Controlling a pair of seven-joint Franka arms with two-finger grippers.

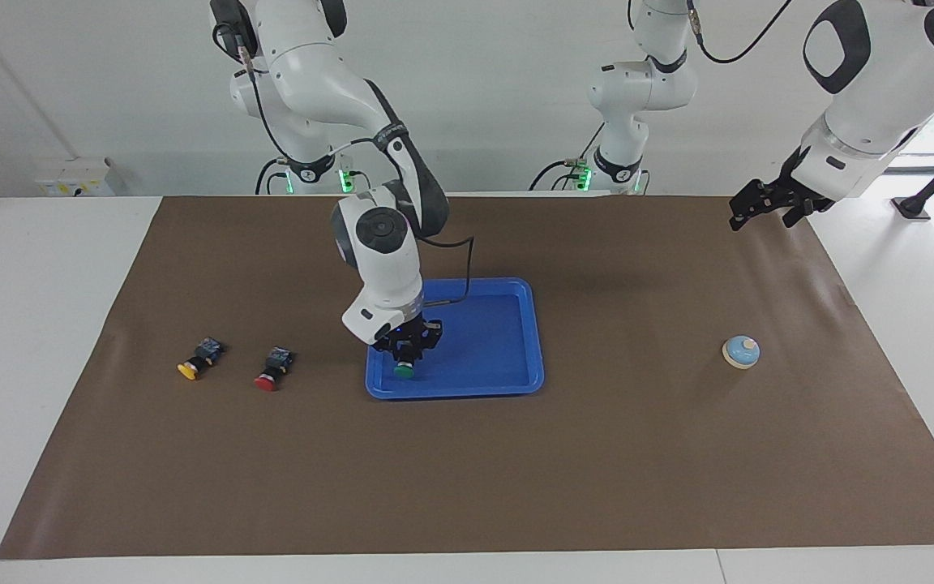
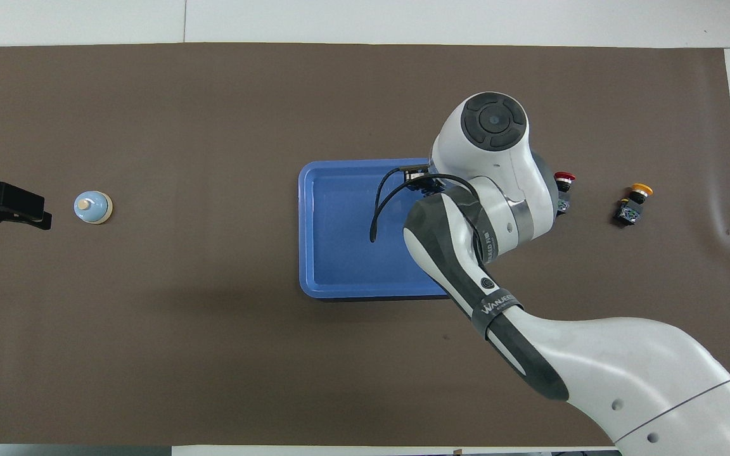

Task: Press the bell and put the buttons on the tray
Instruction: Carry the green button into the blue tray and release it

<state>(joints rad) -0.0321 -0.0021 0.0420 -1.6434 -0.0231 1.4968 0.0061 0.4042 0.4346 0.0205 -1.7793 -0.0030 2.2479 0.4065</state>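
Note:
My right gripper (image 1: 404, 359) is shut on the green button (image 1: 404, 371) and holds it low over the blue tray (image 1: 507, 324), at the tray's end toward the right arm. In the overhead view my right arm covers this gripper and the green button, and the tray's rim (image 2: 305, 221) shows. The red button (image 1: 271, 371) and the yellow button (image 1: 195, 362) lie on their sides on the mat beside the tray, toward the right arm's end; both show in the overhead view, red (image 2: 563, 183) and yellow (image 2: 636, 201). The light-blue bell (image 1: 741, 351) stands toward the left arm's end. My left gripper (image 1: 763, 207) waits raised over the mat's edge there.
A brown mat (image 1: 467, 470) covers most of the white table (image 1: 29, 324). A black cable (image 2: 384, 202) from my right wrist hangs over the tray. My left arm's base (image 1: 617, 162) stands at the robots' edge of the table.

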